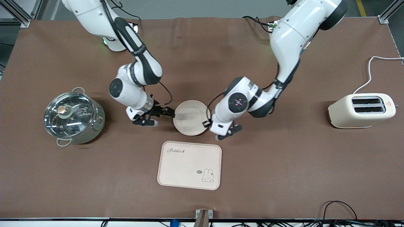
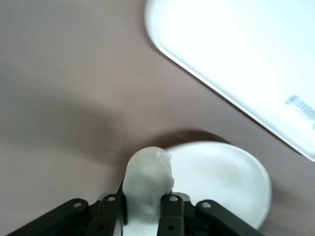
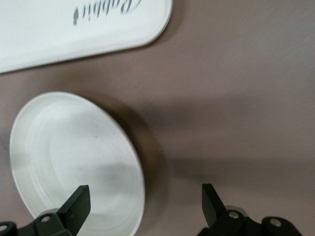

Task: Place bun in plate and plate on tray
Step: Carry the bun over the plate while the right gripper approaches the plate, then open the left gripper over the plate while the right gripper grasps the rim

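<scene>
The round cream plate (image 1: 190, 118) is on the table, farther from the front camera than the cream tray (image 1: 189, 165) with the "Rabbit" lettering. My left gripper (image 1: 225, 134) is shut on the pale bun (image 2: 147, 179), low over the table beside the plate's rim (image 2: 231, 184) at the left arm's end. The bun is hidden in the front view. My right gripper (image 1: 164, 117) is open at the plate's rim toward the right arm's end. In the right wrist view the rim of the plate (image 3: 69, 152) lies between its fingers (image 3: 78, 206). The tray is bare (image 3: 74, 29) (image 2: 236, 59).
A steel pot with a glass lid (image 1: 72, 117) stands toward the right arm's end. A cream toaster (image 1: 361, 111) with a white cable stands toward the left arm's end. Brown cloth covers the table (image 1: 284, 173).
</scene>
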`<control>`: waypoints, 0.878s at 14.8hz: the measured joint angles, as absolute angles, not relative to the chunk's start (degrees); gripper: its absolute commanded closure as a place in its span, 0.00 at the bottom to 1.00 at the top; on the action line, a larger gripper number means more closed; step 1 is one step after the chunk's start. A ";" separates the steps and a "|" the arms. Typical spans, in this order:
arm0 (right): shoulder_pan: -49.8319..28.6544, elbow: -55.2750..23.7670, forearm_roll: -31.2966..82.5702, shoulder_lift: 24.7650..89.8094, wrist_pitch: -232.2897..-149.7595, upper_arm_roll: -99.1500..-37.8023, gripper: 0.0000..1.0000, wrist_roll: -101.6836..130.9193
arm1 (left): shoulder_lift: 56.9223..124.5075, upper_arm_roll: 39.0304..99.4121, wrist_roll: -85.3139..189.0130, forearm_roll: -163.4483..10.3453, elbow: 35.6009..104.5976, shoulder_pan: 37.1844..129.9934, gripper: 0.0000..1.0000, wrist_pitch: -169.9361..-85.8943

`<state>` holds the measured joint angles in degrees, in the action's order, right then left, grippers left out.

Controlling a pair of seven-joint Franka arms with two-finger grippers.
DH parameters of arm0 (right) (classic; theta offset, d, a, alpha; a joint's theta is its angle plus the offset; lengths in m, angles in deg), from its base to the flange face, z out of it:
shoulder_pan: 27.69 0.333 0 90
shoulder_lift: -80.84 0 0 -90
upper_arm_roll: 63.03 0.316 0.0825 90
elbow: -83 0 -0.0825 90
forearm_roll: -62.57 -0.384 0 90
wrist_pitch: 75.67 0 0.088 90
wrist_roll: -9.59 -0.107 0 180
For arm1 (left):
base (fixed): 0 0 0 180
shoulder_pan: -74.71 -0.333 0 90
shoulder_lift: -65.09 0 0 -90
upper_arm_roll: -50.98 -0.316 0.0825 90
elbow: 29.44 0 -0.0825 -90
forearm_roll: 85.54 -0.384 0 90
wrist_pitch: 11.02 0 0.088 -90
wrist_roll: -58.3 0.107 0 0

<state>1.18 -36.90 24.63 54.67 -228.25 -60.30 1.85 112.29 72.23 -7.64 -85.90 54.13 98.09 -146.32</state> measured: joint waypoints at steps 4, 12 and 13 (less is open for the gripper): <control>3.35 -36.74 23.20 52.24 -231.33 -60.45 0.00 1.36 | 116.92 71.97 -12.41 -85.90 53.33 101.62 0.35 -154.04; 3.45 -36.38 23.17 52.20 -231.32 -60.77 0.22 1.36 | 115.32 71.59 -14.77 -85.96 50.71 102.22 0.00 -154.05; 3.56 -36.26 23.17 52.20 -231.32 -60.74 0.44 1.36 | 113.85 71.10 -14.75 -86.46 50.35 101.93 0.00 -151.75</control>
<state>3.56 -36.26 23.17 52.20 -231.32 -60.74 1.36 113.85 71.10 -14.75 -86.46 50.35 101.93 -151.75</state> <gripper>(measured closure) 0.018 0.000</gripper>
